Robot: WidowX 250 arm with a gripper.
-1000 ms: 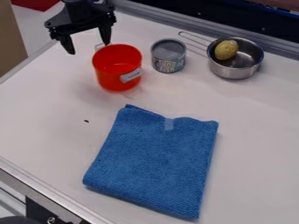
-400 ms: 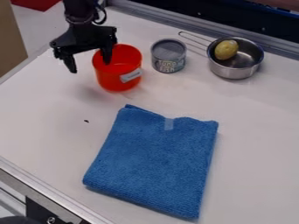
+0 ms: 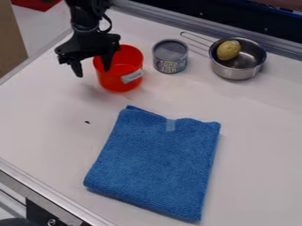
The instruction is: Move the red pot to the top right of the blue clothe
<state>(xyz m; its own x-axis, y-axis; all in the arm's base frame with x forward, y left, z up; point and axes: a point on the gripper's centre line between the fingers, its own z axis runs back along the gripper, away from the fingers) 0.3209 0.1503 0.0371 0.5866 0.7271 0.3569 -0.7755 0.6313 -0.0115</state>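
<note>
At the upper left, the black gripper (image 3: pixel 92 72) hangs over the left rim of the red pot (image 3: pixel 117 81). Its fingers are apart, one left of the pot's wall and the other over the pot's mouth. The pot stands upright on the white table, with a pale label on its front right side. Below it, near the middle of the view, the folded blue cloth (image 3: pixel 156 165) lies flat with a small light tag at its top edge.
A grey tuna can (image 3: pixel 170 57) stands close to the pot's right. Farther right is a metal saucepan (image 3: pixel 237 71) holding a yellow potato (image 3: pixel 228 50), its handle pointing up and left. A metal rail (image 3: pixel 194 26) runs along the back edge.
The gripper has come down and slightly right, from behind the pot to its left rim, and the gap between its fingers looks narrower. Pot and cloth have stayed put.
</note>
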